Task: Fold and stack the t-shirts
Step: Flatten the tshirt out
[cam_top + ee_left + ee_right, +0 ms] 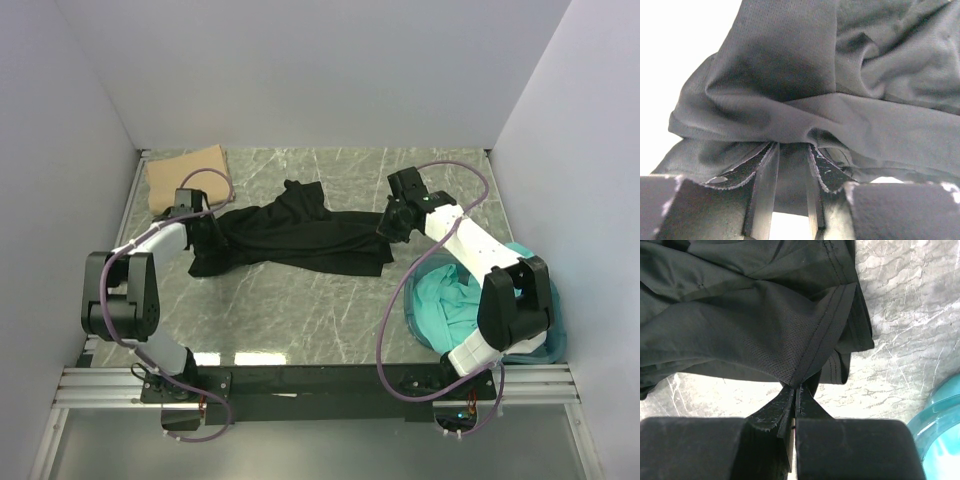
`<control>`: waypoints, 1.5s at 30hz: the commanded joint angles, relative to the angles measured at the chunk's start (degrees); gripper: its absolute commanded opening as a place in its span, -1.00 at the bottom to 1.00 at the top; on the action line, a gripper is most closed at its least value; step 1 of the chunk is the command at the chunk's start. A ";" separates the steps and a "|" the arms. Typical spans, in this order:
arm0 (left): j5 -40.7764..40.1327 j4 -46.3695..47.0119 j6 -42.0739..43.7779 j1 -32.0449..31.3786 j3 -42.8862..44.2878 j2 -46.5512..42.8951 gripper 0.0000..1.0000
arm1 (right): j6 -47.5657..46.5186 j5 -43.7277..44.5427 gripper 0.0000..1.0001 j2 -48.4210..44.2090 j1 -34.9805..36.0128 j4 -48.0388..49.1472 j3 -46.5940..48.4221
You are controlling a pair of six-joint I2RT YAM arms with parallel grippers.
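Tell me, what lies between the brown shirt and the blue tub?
The black t-shirt, crumpled, lies between the brown shirt and the blue tub. The top view shows it.

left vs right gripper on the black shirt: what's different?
The left gripper has its jaws apart, with the black shirt draped over its fingertips and not pinched. The right gripper is shut on the shirt's stitched hem. The left gripper is at the shirt's left end, near the tan shirt; the right gripper is at its right end, near the tub. Both are low over the table at the same shirt.
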 commanded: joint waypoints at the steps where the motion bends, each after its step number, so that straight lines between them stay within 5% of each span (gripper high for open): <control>1: 0.28 1.73 0.25 -0.24 2.40 1.77 -0.33 | -0.02 0.23 -1.00 0.26 0.38 -0.04 2.86; 21: 0.45 2.96 -1.07 -0.77 4.25 5.02 -0.14 | -0.02 -0.90 -1.00 0.97 0.38 0.40 2.60; 24: 1.07 3.58 -0.98 -0.94 3.90 5.29 -0.34 | -0.02 -0.91 -1.00 0.88 0.38 0.32 2.51; 29: 0.81 2.09 -0.89 -1.12 4.34 4.50 -0.97 | 0.06 -0.65 -1.00 0.44 0.38 0.32 2.25; 45: -4.91 -10.39 2.62 -1.12 2.41 -12.90 -0.98 | -0.29 -0.12 -1.00 -0.44 0.38 -0.56 2.60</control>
